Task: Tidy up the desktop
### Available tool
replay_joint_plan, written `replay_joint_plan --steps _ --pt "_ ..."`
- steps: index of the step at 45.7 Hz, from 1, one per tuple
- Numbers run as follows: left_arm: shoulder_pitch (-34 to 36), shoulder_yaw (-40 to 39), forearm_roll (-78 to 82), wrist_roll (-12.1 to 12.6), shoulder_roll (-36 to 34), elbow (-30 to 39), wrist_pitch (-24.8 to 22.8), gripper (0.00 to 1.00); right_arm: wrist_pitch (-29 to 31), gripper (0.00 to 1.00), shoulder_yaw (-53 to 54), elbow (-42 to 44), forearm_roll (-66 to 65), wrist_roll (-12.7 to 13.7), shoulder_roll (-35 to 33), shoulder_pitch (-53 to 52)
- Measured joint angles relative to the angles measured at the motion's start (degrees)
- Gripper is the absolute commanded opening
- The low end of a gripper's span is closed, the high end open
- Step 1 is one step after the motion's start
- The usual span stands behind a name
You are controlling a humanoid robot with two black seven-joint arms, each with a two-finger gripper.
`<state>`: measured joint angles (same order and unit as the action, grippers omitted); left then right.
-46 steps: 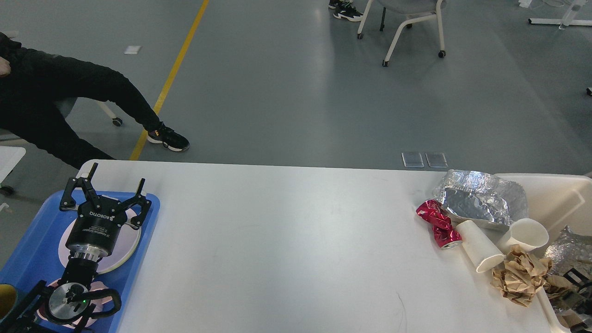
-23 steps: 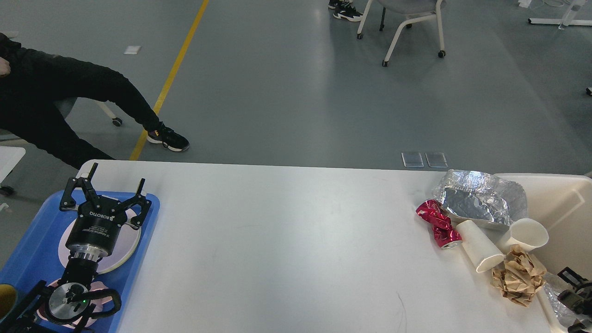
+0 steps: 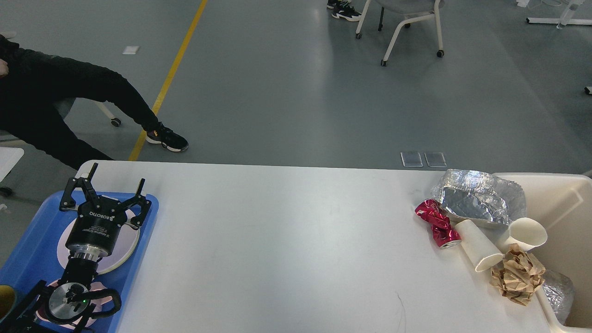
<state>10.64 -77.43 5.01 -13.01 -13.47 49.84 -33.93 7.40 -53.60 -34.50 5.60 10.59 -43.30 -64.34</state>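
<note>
Left gripper (image 3: pixel 105 190) sits over the blue tray (image 3: pixel 27 245) at the table's left edge, fingers spread wide, holding nothing; it hangs above one round plate (image 3: pixel 122 240) in the tray, and whether it touches cannot be told. A second pinkish plate (image 3: pixel 99 296) shows partly under the arm's wrist, nearer the bottom edge. Right gripper not visible. The desktop (image 3: pixel 286 249) is the big white surface filling the lower half, tray on its left end, beige bin (image 3: pixel 566 208) at its right end. Clutter bunched by the bin: one crushed red can (image 3: pixel 437 222), two white paper cups, one lying on its side (image 3: pixel 478 252) and one tipped at the bin's rim (image 3: pixel 527 231), one crumpled brown paper ball (image 3: pixel 517 275), one foil container (image 3: pixel 476 201) resting partly over the bin's rim, one foil wad (image 3: pixel 557 289) inside the bin. Desktop's middle holds no items.
</note>
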Motion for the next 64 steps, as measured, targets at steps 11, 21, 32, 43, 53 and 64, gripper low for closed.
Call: replay_joint_plan --steps 11,21,32,43,53,64 --pt "0.0 0.0 0.0 0.0 0.0 0.0 0.0 0.96 13.3 1.00 -12.3 -7.7 -3.5 0.5 2.8 -20.3" --pt "0.1 0.0 0.0 0.0 0.0 0.0 0.0 0.96 29.8 1.00 -17.4 -12.0 -3.9 0.6 11.3 -34.1" --pt "0.1 0.0 0.0 0.0 0.0 0.0 0.0 0.96 45.5 1.00 -18.5 -23.4 -3.7 0.8 17.8 -51.3" --pt "0.0 0.0 0.0 0.0 0.0 0.0 0.0 0.96 47.6 1.00 -17.3 -44.2 -2.7 0.9 19.5 -71.3" --pt "0.0 0.0 0.0 0.0 0.0 0.0 0.0 0.96 47.6 1.00 -17.1 -55.9 -2.3 0.9 19.5 -82.2" --pt "0.0 0.0 0.0 0.0 0.0 0.0 0.0 0.96 44.2 1.00 -17.9 -56.3 -2.5 0.8 18.8 -81.6"
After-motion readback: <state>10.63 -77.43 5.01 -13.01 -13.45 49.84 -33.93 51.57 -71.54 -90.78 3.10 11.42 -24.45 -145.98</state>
